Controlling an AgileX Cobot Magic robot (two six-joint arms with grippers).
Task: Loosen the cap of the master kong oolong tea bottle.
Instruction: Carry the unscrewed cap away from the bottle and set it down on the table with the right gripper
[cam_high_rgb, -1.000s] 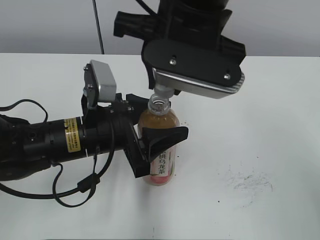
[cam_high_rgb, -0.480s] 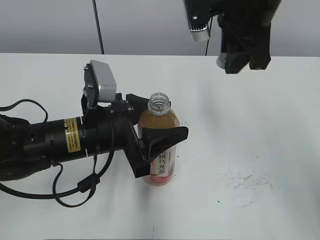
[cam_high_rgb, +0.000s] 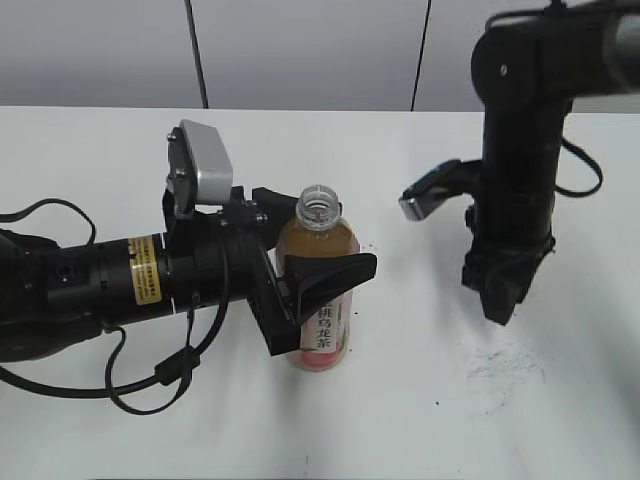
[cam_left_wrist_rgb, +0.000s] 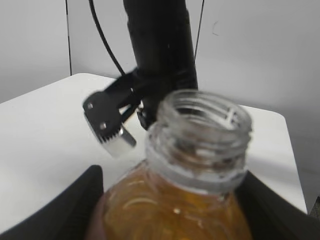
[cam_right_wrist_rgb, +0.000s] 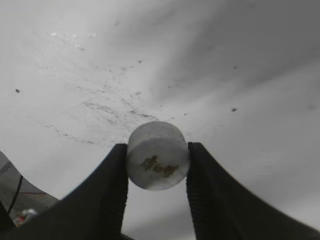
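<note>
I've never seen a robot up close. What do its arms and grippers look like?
Both arms are matte black. The left arm wears a yellow label, loose black cables and a silver-grey camera box. The right arm is a black column; its fingers are black with ribbed pads.

bottles: one, the master kong oolong tea bottle, at 9 o'clock of the right gripper
caps: one, the cap
grippers: two, left gripper, right gripper
tables: one, table

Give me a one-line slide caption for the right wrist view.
Right tool holds the removed cap between its fingers above the scuffed white table.
</note>
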